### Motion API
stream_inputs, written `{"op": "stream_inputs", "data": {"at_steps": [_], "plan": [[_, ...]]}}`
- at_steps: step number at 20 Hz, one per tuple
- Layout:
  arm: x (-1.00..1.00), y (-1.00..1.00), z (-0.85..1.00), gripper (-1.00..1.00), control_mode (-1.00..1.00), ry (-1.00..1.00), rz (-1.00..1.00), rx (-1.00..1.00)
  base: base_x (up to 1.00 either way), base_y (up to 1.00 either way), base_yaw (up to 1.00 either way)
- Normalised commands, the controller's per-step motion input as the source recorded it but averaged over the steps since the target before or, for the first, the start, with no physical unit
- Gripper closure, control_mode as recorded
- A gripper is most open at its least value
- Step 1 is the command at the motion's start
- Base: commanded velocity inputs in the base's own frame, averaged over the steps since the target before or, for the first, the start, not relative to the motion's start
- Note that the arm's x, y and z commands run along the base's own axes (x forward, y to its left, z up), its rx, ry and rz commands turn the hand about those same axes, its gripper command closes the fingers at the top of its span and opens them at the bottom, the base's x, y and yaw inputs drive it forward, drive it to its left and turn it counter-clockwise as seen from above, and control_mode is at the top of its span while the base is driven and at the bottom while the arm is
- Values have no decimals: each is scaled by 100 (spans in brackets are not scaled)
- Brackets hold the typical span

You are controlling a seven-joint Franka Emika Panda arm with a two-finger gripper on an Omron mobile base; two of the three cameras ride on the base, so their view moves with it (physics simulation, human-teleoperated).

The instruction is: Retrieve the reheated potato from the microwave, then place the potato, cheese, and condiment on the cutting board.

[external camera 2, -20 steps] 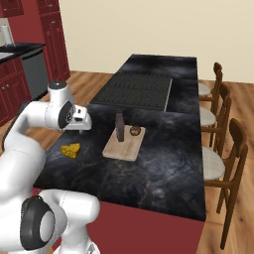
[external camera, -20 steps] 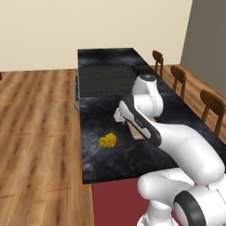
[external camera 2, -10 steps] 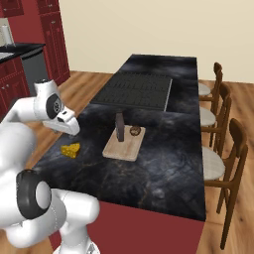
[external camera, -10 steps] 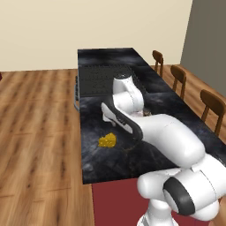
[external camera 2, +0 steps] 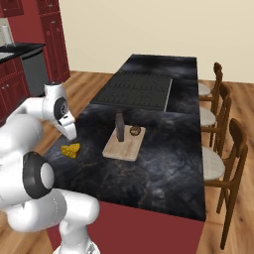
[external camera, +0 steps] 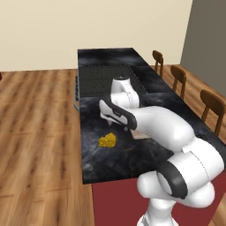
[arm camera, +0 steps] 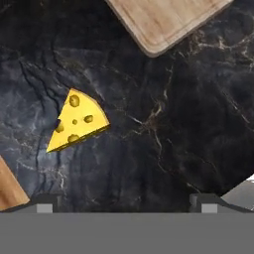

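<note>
In the hand view, the cutting board [arm camera: 166, 20] is cut off by the top edge. In the left base view, most of it is hidden behind the arm. The small round thing [external camera 2: 135, 131] beside the condiment [external camera 2: 119, 126] is too small to be told.

Arm [external camera: 150, 121] now farther left, over cheese [external camera: 107, 141].

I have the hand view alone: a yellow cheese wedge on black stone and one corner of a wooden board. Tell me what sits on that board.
Observer: A small grey-brown condiment bottle stands upright on the light tan wooden cutting board, beside a small round brown thing, probably the potato.
Operator: Place the cheese for me.
Observer: The yellow cheese wedge lies on the black counter, apart from the board, left of it in the right base view.
Operator: Report the gripper.
Observer: The gripper hangs open above the cheese, touching nothing.
</note>
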Motion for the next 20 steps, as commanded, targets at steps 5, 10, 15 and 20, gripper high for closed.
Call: {"op": "stream_inputs", "data": {"at_steps": [5,10,15,20], "plan": [[38,21,-33,-100,-100,0,-34,6,0,0,0],[41,21,-23,-100,-100,2,-30,1,0,0,0],[28,9,-24,-100,-100,15,-22,0,0,0,0],[16,2,-25,-100,-100,20,-14,1,0,0,0]]}}
